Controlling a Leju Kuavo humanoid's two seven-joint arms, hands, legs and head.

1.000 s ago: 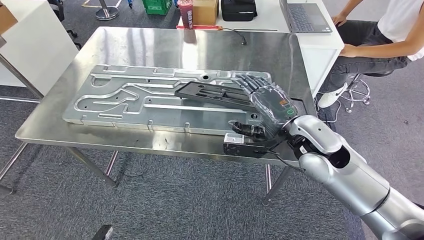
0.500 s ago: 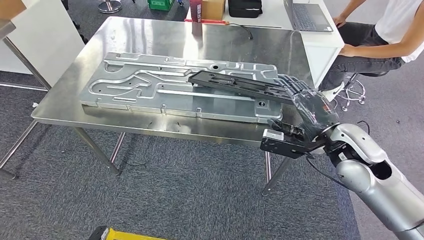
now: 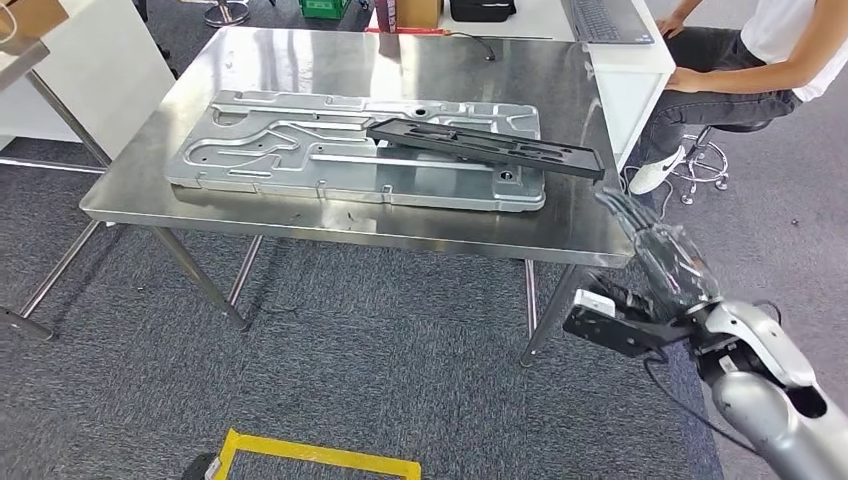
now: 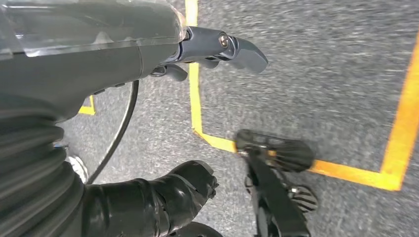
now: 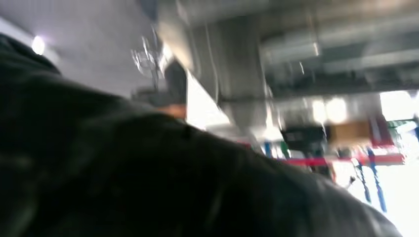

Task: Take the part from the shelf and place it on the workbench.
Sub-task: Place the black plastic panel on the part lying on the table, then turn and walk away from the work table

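We find the black part (image 3: 487, 146), a long flat slotted frame, lying on the large machined aluminium plate (image 3: 300, 160) that rests on the stainless steel table (image 3: 330, 70). The part sits tilted across the plate's right half, with its right end projecting past the plate's edge toward the right side of the table. Nothing grips it.

The right robot hand (image 3: 655, 250) is off the table, beside and below its near right corner, apart from the part. Its fingers are extended and spread, and it holds nothing. The silver forearm runs down to the lower right, with a black camera bracket under the wrist.

The left robot hand (image 4: 148, 59) hangs above grey carpet marked with yellow tape (image 4: 197, 98). We see the thumb and dark fingers apart, with nothing between them. The right wrist view is too blurred to read.

A seated person (image 3: 760, 60) is at a white desk (image 3: 620, 60) behind the table's far right corner, and a laptop (image 3: 605, 18) lies on that desk.
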